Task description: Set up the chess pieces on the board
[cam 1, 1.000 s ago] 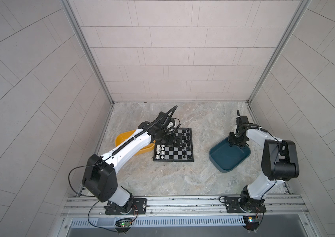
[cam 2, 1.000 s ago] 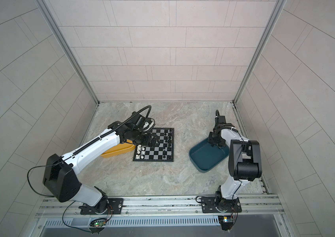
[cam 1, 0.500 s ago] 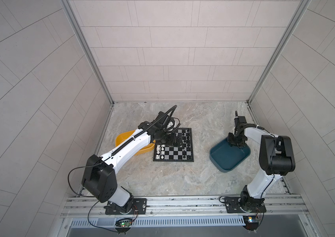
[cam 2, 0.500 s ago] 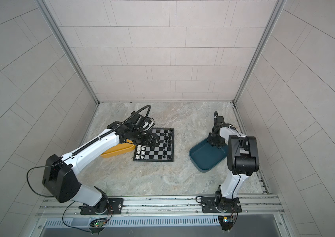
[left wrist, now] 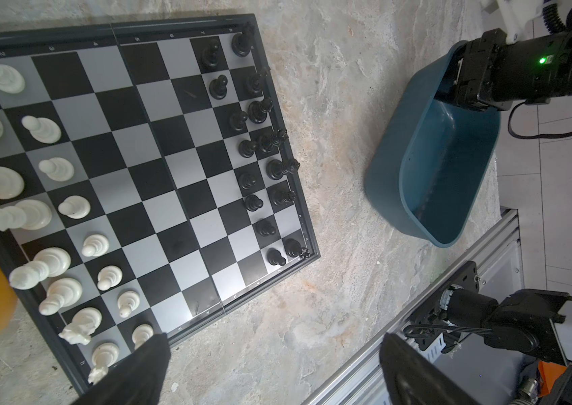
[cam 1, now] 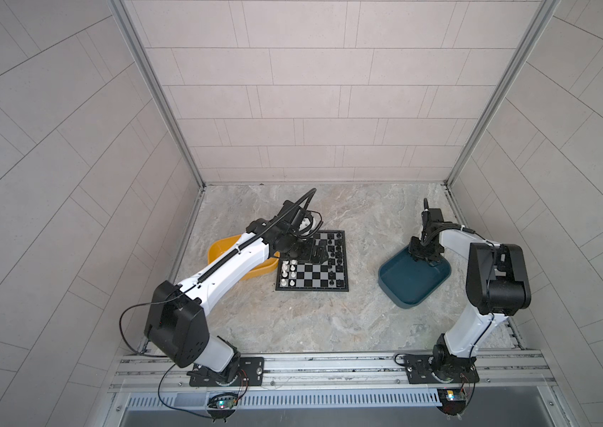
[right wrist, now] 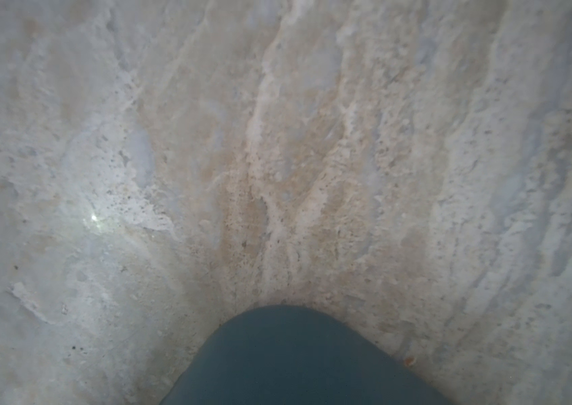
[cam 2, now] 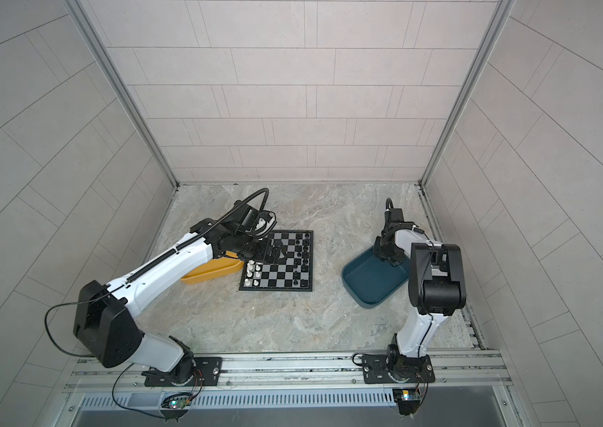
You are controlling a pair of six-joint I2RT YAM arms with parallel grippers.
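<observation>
Gaping wide in its wrist view, left gripper (left wrist: 274, 338) overhangs the board (left wrist: 137, 157); right gripper's (cam 1: 420, 256) grip cannot be told.

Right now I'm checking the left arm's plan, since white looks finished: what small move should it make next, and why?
Probably raise the left gripper straight up, clear of the board. Its jaws stand open and empty, and the white pieces seem to fill their two rows already, so a low sideways move would risk toppling them.
</observation>
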